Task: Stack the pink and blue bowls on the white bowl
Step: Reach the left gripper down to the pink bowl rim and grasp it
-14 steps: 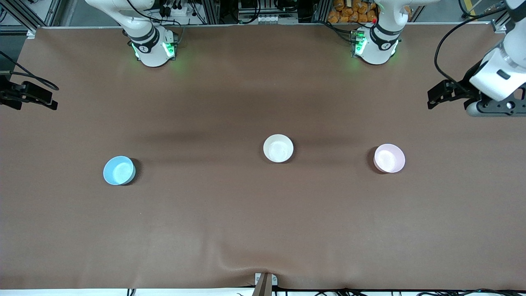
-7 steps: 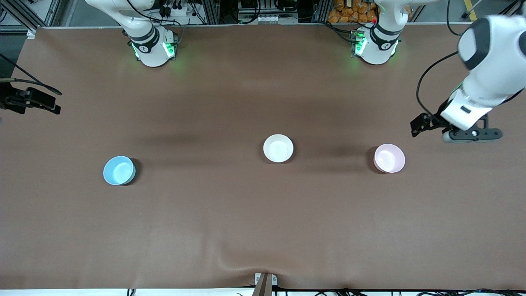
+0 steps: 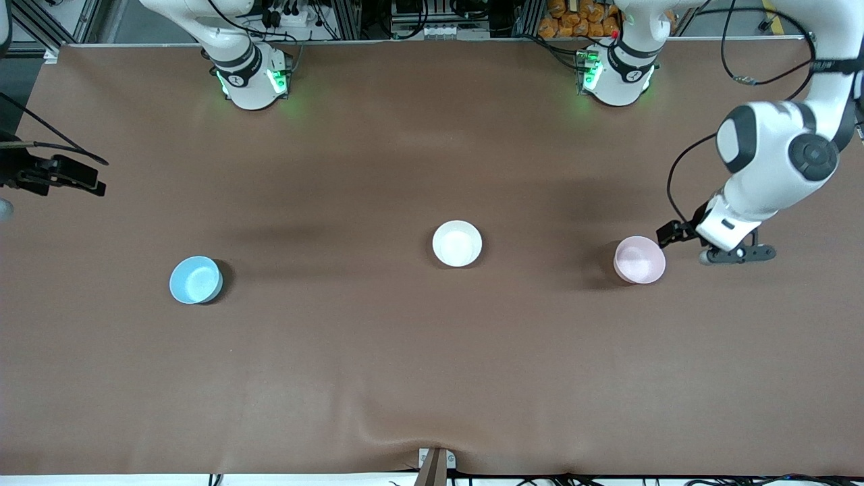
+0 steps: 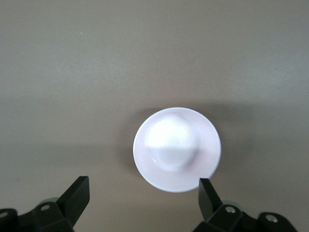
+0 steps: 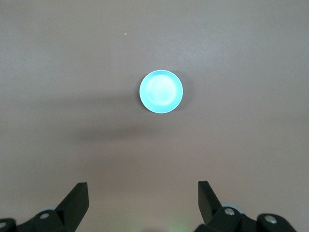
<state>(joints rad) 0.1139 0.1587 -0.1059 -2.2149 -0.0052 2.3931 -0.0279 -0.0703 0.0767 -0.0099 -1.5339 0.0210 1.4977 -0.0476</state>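
The white bowl [image 3: 457,243] sits mid-table. The pale pink bowl [image 3: 639,259] sits toward the left arm's end, and the light blue bowl [image 3: 196,279] toward the right arm's end. All three stand apart, upright and empty. My left gripper [image 3: 683,233] is open and empty, still well above the table near the pink bowl. In the left wrist view the gripper [image 4: 143,193] has the pink bowl [image 4: 177,149] right ahead of it, with one fingertip [image 4: 208,193] close by the rim. My right gripper [image 3: 71,178] is open and empty, high over the table's right-arm end. In the right wrist view the gripper [image 5: 143,198] has the blue bowl [image 5: 161,92] well ahead of it.
The brown table cover [image 3: 432,351] is bare apart from the bowls. The arm bases [image 3: 253,77] [image 3: 617,74] stand at the table's edge farthest from the front camera. A small mount [image 3: 435,462] sits at the edge nearest it.
My left arm has swung in and come down from the table's end to above the table near the pink bowl. My right gripper has shifted slightly. The bowls have not moved.
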